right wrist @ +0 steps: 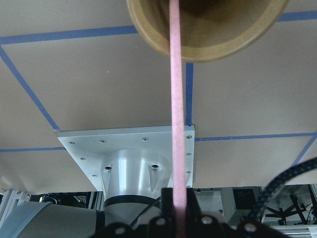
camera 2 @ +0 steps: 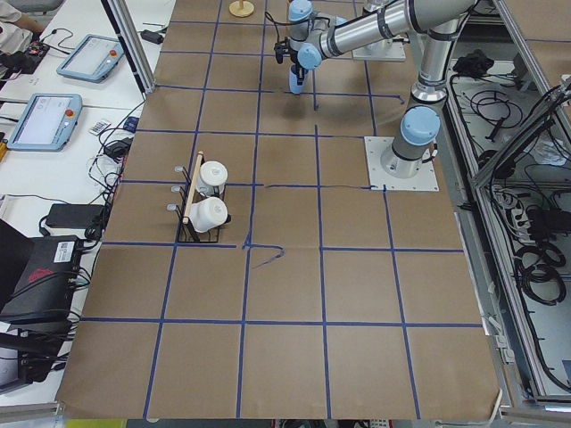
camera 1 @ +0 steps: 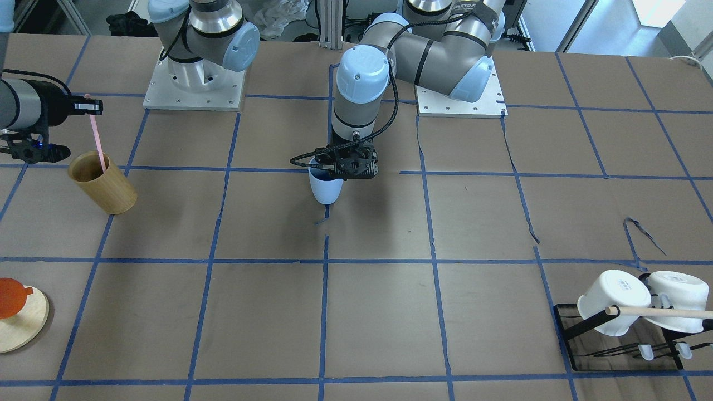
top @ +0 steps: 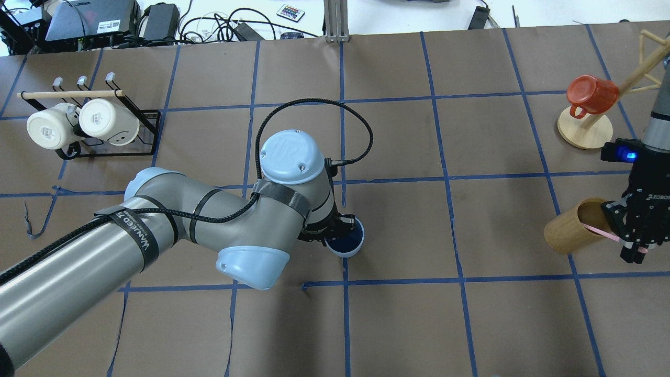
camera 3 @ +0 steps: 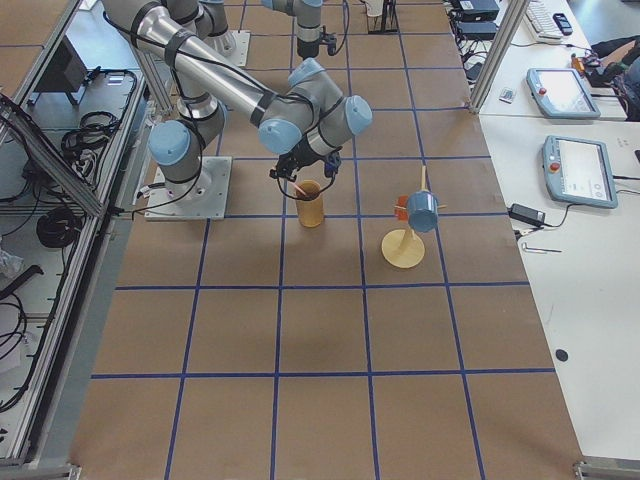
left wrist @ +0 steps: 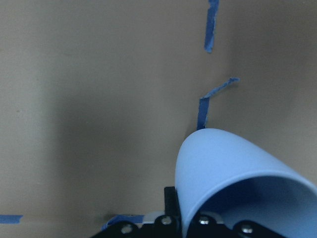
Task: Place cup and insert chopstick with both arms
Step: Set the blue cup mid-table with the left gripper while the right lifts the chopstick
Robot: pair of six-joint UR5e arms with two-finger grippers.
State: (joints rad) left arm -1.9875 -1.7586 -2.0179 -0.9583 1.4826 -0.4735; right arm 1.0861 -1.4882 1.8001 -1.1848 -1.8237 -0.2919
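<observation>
Cup (camera 1: 326, 189), one, blue, clamped in left fingers (left wrist: 171, 201); one pink chopstick (camera 1: 98, 139) clamped in right fingers (right wrist: 192, 208).

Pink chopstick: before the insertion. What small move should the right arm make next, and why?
Probably raise the right gripper slightly. Its fingers grip the pink chopstick at the top, its tip is inside the wooden cup, so it has to be drawn out first.
</observation>
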